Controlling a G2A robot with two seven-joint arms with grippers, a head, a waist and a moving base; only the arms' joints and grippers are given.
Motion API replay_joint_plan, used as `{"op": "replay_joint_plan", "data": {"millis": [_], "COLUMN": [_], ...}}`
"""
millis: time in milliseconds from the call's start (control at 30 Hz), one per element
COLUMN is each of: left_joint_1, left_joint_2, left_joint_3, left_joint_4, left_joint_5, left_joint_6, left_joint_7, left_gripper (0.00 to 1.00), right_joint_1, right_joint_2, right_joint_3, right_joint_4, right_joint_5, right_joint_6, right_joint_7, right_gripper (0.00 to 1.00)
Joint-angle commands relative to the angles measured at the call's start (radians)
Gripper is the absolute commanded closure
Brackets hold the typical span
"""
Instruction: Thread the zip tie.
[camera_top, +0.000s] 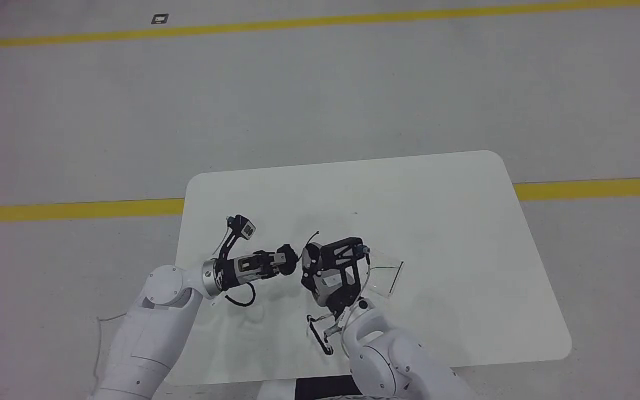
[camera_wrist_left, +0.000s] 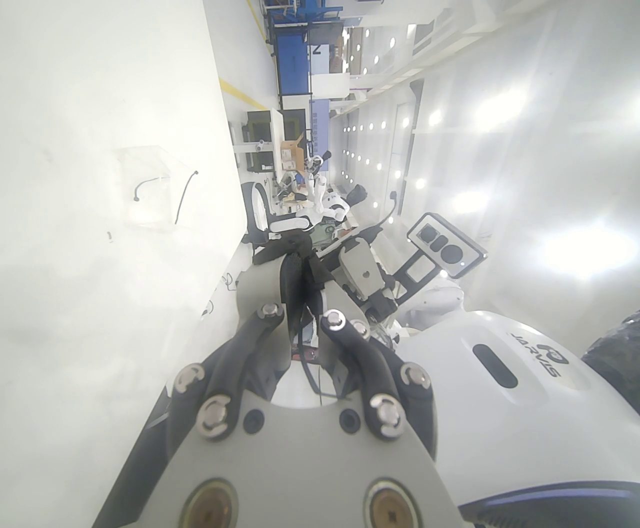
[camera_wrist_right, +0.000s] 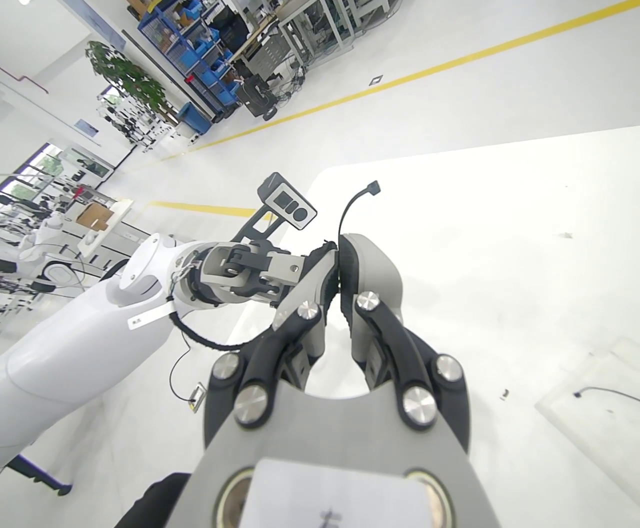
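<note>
My right gripper (camera_wrist_right: 340, 265) is shut on a thin black zip tie (camera_wrist_right: 344, 216). The strap curves up out of the fingertips and ends in its square head (camera_wrist_right: 372, 188). My left gripper (camera_wrist_left: 299, 270) has its fingers pressed together, and a thin black strand of the zip tie (camera_wrist_left: 311, 372) trails back between them. In the top view the left gripper (camera_top: 288, 256) and the right gripper (camera_top: 308, 262) meet tip to tip above the near middle of the white table (camera_top: 450, 220). The zip tie (camera_top: 311, 238) sticks up between them.
A clear shallow tray (camera_top: 385, 278) lies on the table just right of the grippers. It holds spare black zip ties (camera_wrist_left: 184, 195). The same tray (camera_wrist_right: 595, 395) shows in the right wrist view. A small dark speck (camera_wrist_right: 566, 235) lies farther out on the table.
</note>
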Motion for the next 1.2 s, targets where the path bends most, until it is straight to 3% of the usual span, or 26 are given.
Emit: {"op": "replay_joint_plan", "data": {"millis": [0,1167], "left_joint_1": [0.0,0.0], "left_joint_2": [0.0,0.0], "left_joint_3": [0.0,0.0], "left_joint_4": [0.0,0.0], "left_joint_5": [0.0,0.0], "left_joint_6": [0.0,0.0], "left_joint_7": [0.0,0.0], "left_gripper": [1.0,1.0], "right_joint_1": [0.001,-0.001], "right_joint_2": [0.0,-0.001], "right_joint_3": [0.0,0.001], "right_joint_4": [0.0,-0.001], "right_joint_5": [0.001,0.005], "right_joint_6": [0.0,0.0], "right_joint_7": [-0.002,-0.003], "right_gripper": [1.0,1.0]}}
